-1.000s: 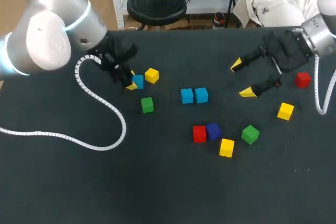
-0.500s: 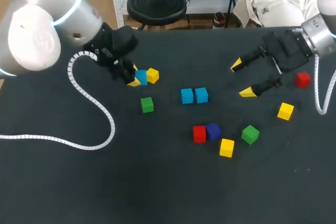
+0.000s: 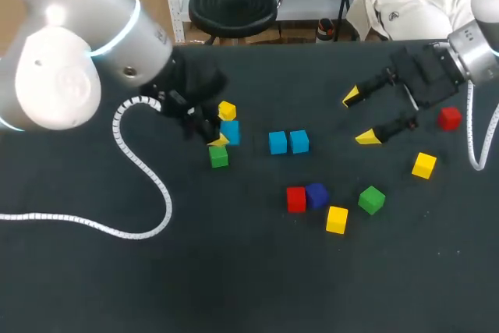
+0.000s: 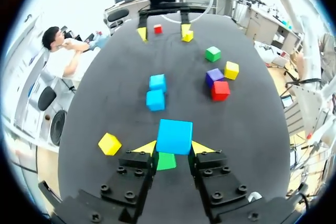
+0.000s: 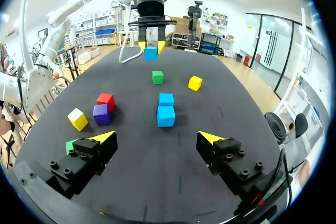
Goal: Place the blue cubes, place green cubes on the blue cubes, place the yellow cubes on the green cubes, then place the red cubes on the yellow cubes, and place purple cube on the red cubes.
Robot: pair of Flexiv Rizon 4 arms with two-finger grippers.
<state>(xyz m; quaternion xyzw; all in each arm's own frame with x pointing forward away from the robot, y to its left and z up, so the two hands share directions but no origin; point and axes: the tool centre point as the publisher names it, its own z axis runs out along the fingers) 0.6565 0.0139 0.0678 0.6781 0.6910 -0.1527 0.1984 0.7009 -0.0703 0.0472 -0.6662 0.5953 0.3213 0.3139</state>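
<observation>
Left wrist view shows the left gripper [image 4: 173,148] clamped on a blue cube [image 4: 174,136], with one yellow-tipped finger against each side of it. A green cube [image 4: 166,161] sits under the jaws, partly hidden by the held cube. The two cubes do not touch. A yellow cube [image 4: 109,144] lies on the dark table [image 3: 234,286] just beside one finger. Ahead of the jaws, two more blue cubes [image 4: 155,99] stand side by side with a narrow gap between them.

Further ahead and off to one side, a red cube [image 4: 220,90] touches a purple cube [image 4: 214,76]. A second yellow cube [image 4: 231,70] and a second green cube [image 4: 212,53] lie near them.

The right gripper [image 5: 156,137] hangs over the far side of the table with its jaws wide apart and nothing between them. In the right wrist view the two neighbouring blue cubes lie straight ahead of these jaws, well apart from them. The second green cube lies close beside one finger, and the second yellow cube, the purple cube and the red cube are ahead on that same side.

In the head view, another red cube [image 3: 448,118] lies close behind the right gripper, beside its black body. A third yellow cube [image 3: 424,165] is near it.
</observation>
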